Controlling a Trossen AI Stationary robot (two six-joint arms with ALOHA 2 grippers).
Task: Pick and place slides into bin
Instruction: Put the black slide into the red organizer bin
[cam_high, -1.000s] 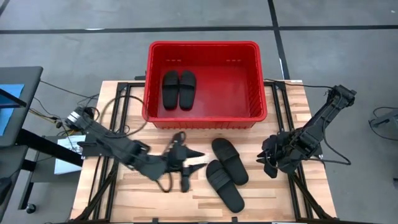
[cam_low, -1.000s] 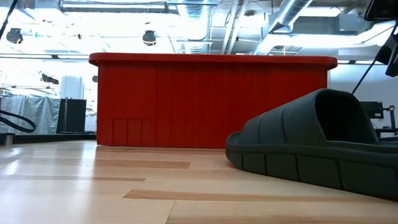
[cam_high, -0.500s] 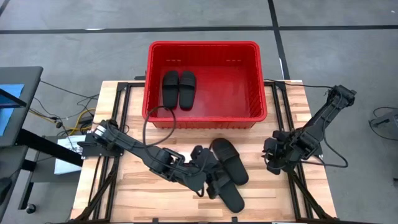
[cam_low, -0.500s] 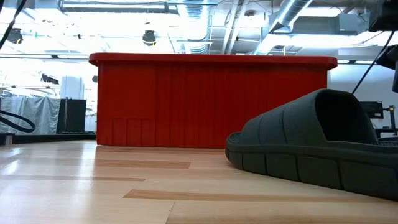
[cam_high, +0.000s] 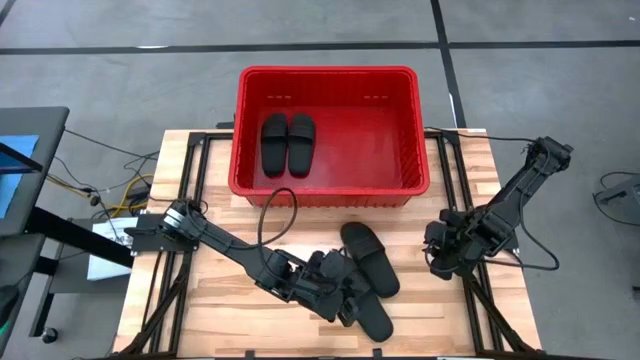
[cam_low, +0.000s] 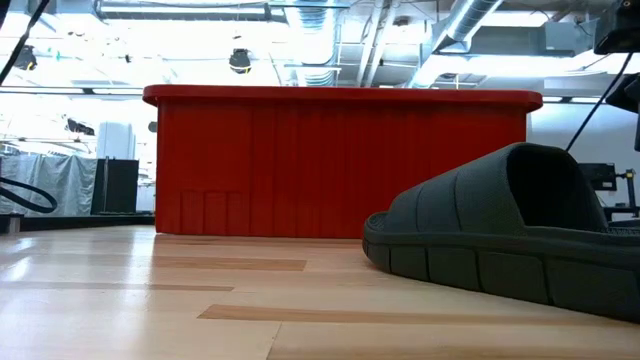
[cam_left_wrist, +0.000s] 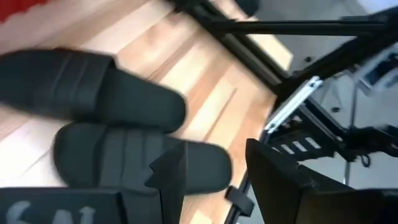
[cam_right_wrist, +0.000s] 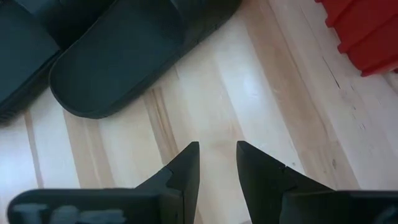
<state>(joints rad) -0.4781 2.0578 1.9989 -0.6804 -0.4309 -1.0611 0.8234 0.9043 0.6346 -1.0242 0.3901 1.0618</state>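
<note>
While two slides (cam_high: 288, 144) lie side by side in the red bin (cam_high: 329, 76), two more (cam_high: 364, 278) wait on the counter (cam_high: 440, 320) just in front of it; so the job looks half done. The left claw (cam_high: 340, 297) is still well above the nearer one, fingers spread and holding nothing; the right claw (cam_high: 437, 262) waits at the counter's right edge, fingers a little apart and empty.

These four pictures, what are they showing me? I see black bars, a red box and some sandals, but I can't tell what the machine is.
Two robot arms work at a wooden table. One picture looks down from above, one looks level across the tabletop, and two come from cameras on the arms' wrists. The red bin already holds two black slides. Two more slides lie on the table in front of it. The left gripper is still well above those two, fingers open, holding nothing. The right gripper waits at the table's right side, open and empty.
</note>
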